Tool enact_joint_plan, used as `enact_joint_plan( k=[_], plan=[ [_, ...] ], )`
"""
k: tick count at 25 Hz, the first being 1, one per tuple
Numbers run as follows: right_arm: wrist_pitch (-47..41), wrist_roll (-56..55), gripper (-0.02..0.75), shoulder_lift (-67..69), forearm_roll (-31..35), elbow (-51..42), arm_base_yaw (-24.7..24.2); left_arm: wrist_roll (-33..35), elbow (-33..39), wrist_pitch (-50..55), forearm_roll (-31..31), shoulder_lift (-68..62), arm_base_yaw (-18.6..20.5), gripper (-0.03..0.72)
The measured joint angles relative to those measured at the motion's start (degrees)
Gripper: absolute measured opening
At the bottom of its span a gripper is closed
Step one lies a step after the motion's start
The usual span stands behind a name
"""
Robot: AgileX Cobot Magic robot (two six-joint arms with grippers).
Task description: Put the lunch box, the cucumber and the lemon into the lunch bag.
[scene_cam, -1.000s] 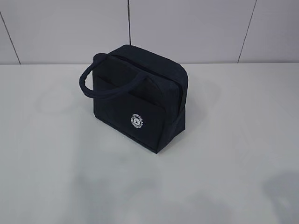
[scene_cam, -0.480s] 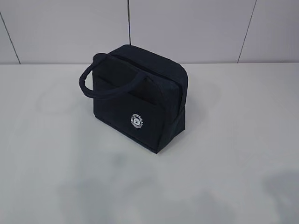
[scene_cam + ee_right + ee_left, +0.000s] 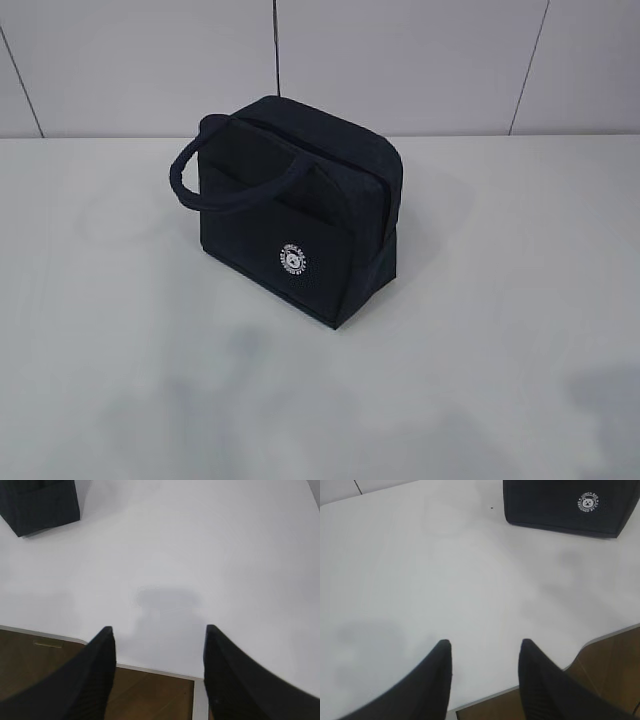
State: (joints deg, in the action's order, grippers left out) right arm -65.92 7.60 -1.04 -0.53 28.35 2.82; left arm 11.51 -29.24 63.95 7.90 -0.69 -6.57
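Only the lunch bag (image 3: pixel 293 205) on the worktop (image 3: pixel 480 330), apparently zipped; contents unknowable. Left end effector (image 3: pixel 485 650) and right end effector (image 3: pixel 159 635) apart, empty.

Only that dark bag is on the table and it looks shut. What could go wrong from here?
The lunch bag seems zipped closed, so nothing could go in until it is opened. It is soft, so tugging at the top might tip or drag it. The lunch box, cucumber and lemon are in no view; both empty grippers, left and right, have nothing but the bag nearby to grasp.
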Motion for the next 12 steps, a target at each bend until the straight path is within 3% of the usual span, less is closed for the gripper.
enact_joint_plan(
  k=[12],
  plan=[
    [0.0,0.0,0.421,0.0,0.0,0.0,0.0,0.0,0.0,0.0,0.0,0.0,0.0,0.302]
  ],
)
